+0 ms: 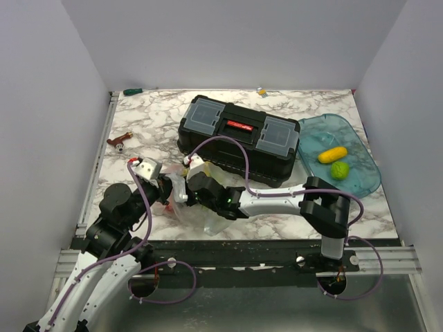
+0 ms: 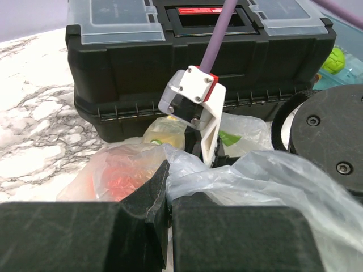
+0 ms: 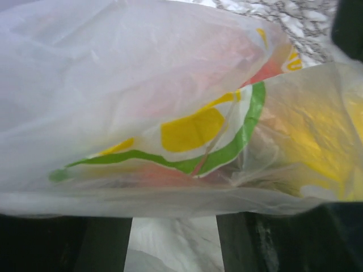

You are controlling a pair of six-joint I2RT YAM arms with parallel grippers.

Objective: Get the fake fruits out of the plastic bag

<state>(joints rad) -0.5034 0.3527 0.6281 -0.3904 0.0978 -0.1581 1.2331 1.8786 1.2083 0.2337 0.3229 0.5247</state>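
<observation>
Marble tabletop [image 1: 145, 117]; only left wrist shows left jaws pinching plastic bag [image 2: 266, 175].

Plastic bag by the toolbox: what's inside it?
Through the plastic bag a reddish-orange fruit and a yellowish fruit show blurrily. Crinkled folds and the printed logo cover anything else inside.

The left arm [image 1: 104, 232] and the right arm [image 1: 277, 200] are both made of white tubes and fat black round parts. A thin purple cable [image 1: 243, 159] runs along each one. A tiny green light [image 1: 228, 201] glows on the right arm. By its wrist sits a small white box [image 2: 190, 96] with a red strip and shiny silver screws. The left claw [image 2: 169, 226] has thick black fingers [image 2: 85, 235]. A black round joint [image 2: 326, 136] has dark screws sunk in it.
</observation>
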